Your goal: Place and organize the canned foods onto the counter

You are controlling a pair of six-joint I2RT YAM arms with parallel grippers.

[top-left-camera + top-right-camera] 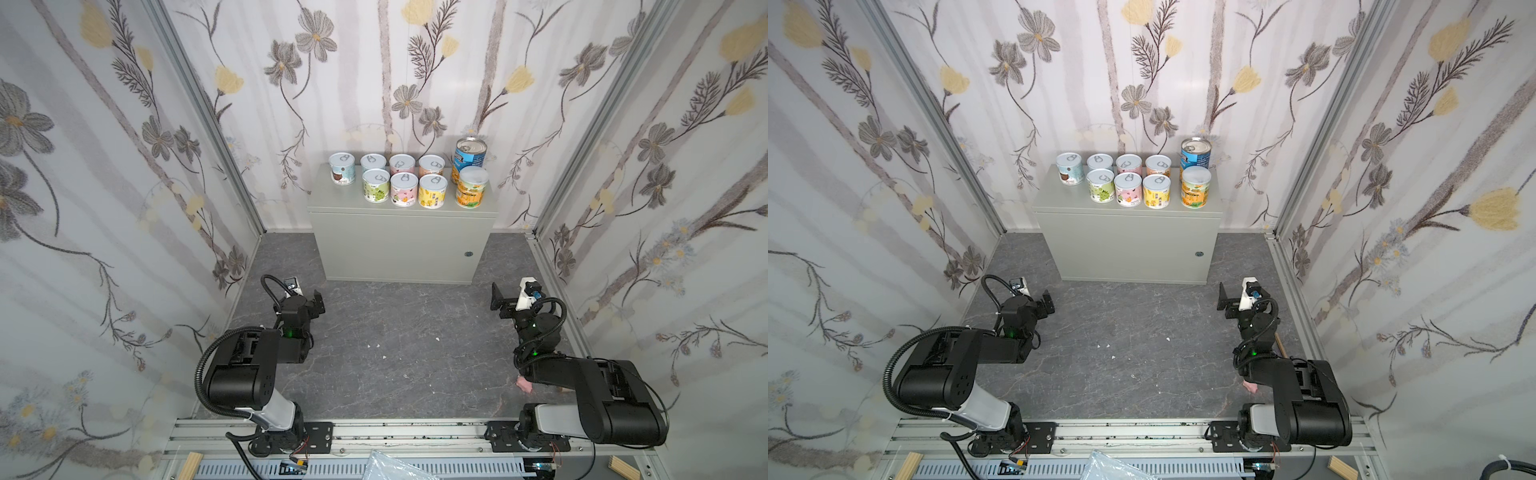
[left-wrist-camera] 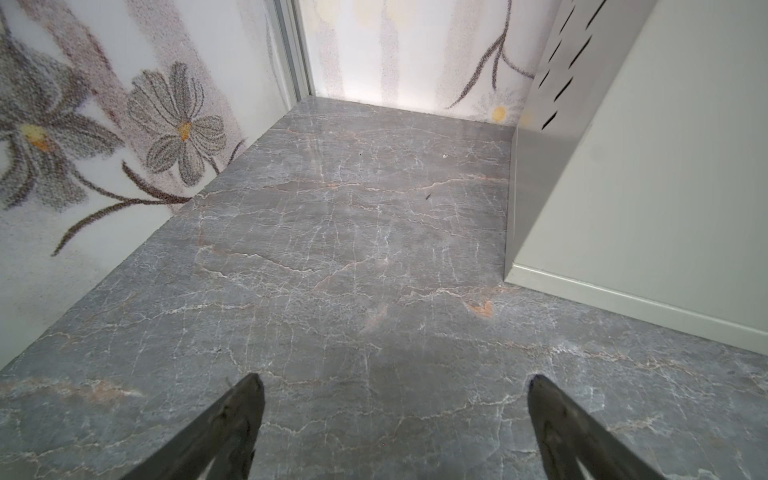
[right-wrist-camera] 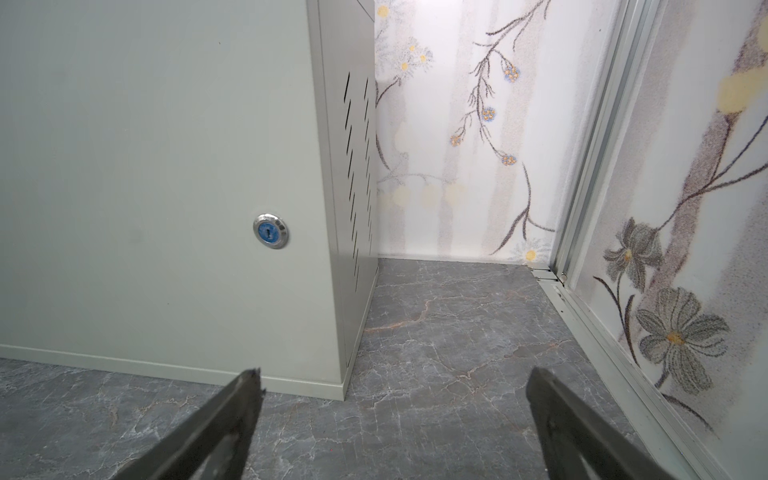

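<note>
Only the top views show the nine cans (image 1: 404, 189) standing on the cabinet (image 1: 395, 245), well ahead of both pincers, while the wrist views show the left pincer (image 2: 395, 382) and right pincer (image 3: 394, 376) spread, and its lock (image 3: 271, 231).

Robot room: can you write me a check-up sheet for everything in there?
Surface: marbled floor, mostly bare.
Job's things: seven short cans, blue can and orange can, all upright on the counter.
Clutter: white scraps; pink scrap.
Grippers: left gripper and right gripper, fingers open, empty.
Cables: black hoses, looped, not snagged.
Surroundings: flowered walls; rail in front.
</note>
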